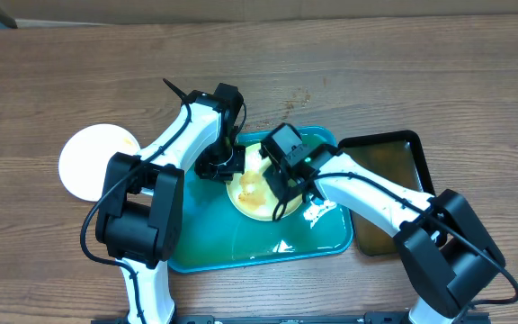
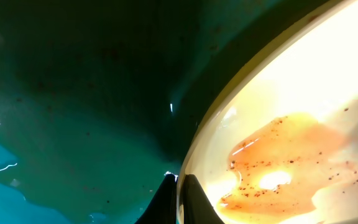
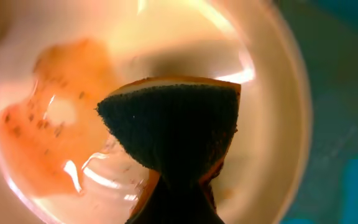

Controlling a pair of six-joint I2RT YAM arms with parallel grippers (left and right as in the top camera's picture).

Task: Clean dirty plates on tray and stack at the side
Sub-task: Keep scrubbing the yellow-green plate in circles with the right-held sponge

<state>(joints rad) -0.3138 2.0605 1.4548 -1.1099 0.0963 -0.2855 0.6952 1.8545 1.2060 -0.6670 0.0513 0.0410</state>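
Observation:
A pale plate (image 1: 252, 192) with an orange-brown speckled smear lies on the teal tray (image 1: 214, 243). My left gripper (image 1: 226, 166) is shut on the plate's left rim; its wrist view shows the two fingers (image 2: 180, 199) pinching the rim of the plate (image 2: 291, 124) over the tray (image 2: 73, 112). My right gripper (image 1: 288, 184) is shut on a dark sponge (image 3: 173, 127) with an orange edge, held over the plate (image 3: 272, 124) beside the smear (image 3: 48, 137). A white plate (image 1: 93, 160) sits on the table left of the tray.
A smaller black tray (image 1: 394, 180) with brownish liquid stands right of the teal tray. White glare shines on the teal tray near its right side. Wooden table (image 1: 376, 72) all round.

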